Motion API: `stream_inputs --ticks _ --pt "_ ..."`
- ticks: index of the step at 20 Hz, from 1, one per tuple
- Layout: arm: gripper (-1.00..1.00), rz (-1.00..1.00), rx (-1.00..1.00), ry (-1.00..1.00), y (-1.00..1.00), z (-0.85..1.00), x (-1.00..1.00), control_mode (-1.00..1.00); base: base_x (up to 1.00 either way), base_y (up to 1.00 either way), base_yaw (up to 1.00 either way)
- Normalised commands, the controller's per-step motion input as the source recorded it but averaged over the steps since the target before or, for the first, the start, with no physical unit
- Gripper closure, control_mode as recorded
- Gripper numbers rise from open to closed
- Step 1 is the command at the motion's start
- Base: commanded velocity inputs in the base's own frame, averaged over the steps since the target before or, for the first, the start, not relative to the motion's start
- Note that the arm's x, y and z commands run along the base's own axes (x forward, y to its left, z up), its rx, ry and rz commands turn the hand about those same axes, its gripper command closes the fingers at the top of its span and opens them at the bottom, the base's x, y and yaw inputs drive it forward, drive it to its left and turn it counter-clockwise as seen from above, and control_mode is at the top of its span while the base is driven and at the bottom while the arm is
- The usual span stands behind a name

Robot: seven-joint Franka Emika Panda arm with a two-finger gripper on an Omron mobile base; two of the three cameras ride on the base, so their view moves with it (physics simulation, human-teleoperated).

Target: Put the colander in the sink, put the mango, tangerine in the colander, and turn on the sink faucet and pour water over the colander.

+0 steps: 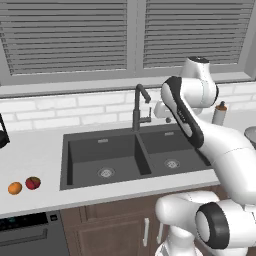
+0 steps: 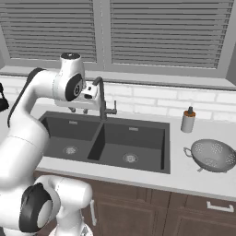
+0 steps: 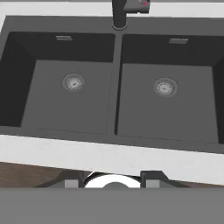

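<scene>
The dark double-basin sink sits sunk in the pale counter, its long axis running left to right along the tiled wall, a silver drain in each basin and both basins bare. Over the divider, at the far rim, stands the slim gooseneck faucet, its spout arching toward the near side and its little lever sticking out to the right. The gripper hangs in line with the divider, fingers pointing down, the jaws part-way apart with nothing between them. Well to the right of the sink the colander rests on the counter, tipped, near the soap dispenser. Far left on the counter lie the mango and, just left of it, the tangerine.
</scene>
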Motion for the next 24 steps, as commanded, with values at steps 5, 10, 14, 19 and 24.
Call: stream_inputs --ticks 5,10,14,19,24 --pt "-1.00 0.00 0.00 -0.08 -0.06 -0.04 -0.20 -1.00 0.00 0.00 0.00" --pt "-1.00 0.00 0.00 -0.12 -0.30 -0.11 -0.40 -1.00 0.00 0.00 0.00" --pt "-1.00 0.00 -0.01 -0.01 -0.45 -0.13 -0.37 -1.00 0.00 0.00 0.00" --pt "-1.00 0.00 -0.06 0.00 -0.58 -0.17 -0.15 -1.00 0.00 0.00 0.00" --pt "-1.00 0.00 -0.10 0.06 -0.62 -0.14 0.00 -1.00 0.00 0.00 0.00"
